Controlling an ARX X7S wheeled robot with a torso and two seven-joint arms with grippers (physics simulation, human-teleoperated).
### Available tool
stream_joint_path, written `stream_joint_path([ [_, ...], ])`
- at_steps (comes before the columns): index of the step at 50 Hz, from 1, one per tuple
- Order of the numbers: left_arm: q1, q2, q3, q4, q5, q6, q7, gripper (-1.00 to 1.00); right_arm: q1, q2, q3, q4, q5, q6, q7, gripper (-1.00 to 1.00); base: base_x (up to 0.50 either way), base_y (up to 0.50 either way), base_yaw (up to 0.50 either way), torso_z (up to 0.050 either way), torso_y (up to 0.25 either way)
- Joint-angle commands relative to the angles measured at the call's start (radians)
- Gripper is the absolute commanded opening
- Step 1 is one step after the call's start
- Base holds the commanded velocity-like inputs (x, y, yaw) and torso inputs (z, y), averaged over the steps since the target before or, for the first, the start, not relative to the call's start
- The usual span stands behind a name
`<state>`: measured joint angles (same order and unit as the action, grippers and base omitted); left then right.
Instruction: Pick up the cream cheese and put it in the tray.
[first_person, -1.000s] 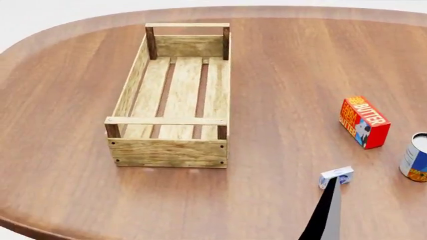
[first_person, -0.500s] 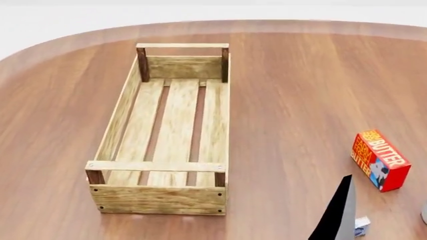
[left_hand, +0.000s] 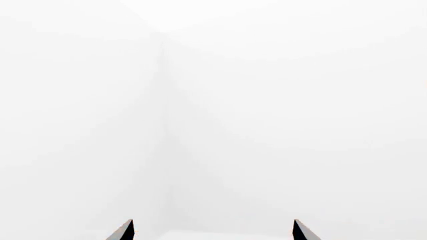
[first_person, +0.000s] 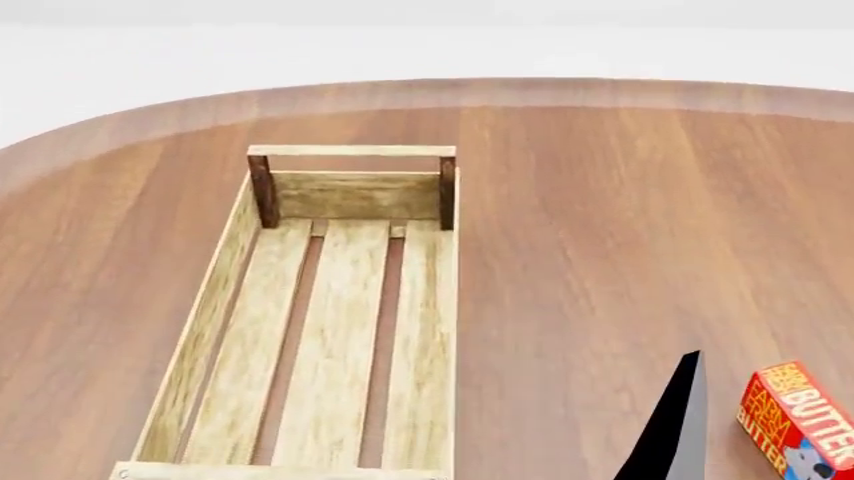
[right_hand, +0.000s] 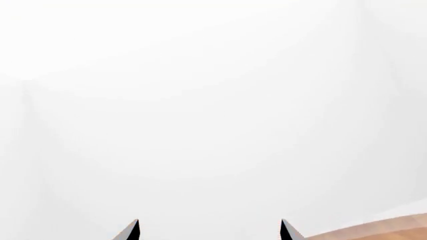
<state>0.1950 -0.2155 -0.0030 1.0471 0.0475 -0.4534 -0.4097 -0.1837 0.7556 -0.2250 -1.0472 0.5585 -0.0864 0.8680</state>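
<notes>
Two grippers are showing only as dark fingertip pairs in the wrist views; left gripper (left_hand: 212, 231) is sitting with its tips spread well apart, nothing between them, facing blank white background; right gripper (right_hand: 208, 230) is likewise sitting with tips wide apart and gripping nothing, with a sliver of the wooden table (right_hand: 380, 231) showing past one tip; in the head view one dark pointed gripper finger (first_person: 671, 425) is poking up at about 5 o'clock, which arm it belongs to I cannot tell for sure from this view alone; tray (first_person: 214, 330) is lying lengthwise left of centre in the head view, far end with dark brown posts and a pale rail pointing toward 12 o'clock, near end running off the frame at 6 o'clock, slatted floor bare; BUTTER box (first_person: 798, 418) is sitting at about 4 o'clock, red-orange, partly cut by the frame edge, just right of the dark finger and apart from it, well apart from the tray; cream cheese is not showing in any current view, so its place cannot be told; table is filling most of the head view, rounded far edge curving toward 12 o'clock against white.
</notes>
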Motion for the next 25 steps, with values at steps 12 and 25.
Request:
stream_joint_path([
  [12,-0.003,0.008,-0.008,-0.039,0.018,0.016,0.014,1.0,0.036,-0.004,0.012,0.05,-0.014,0.006,0.007,1.0,0.43,0.0,0.0,0.0,0.002],
  [25,-0.013,-0.008,0.031,-0.035,0.056,-0.017,0.01,1.0,0.04,0.0,0.01,0.055,-0.002,0.003,0.016,1.0,0.0,0.0,0.0,0.0,-0.029],
])
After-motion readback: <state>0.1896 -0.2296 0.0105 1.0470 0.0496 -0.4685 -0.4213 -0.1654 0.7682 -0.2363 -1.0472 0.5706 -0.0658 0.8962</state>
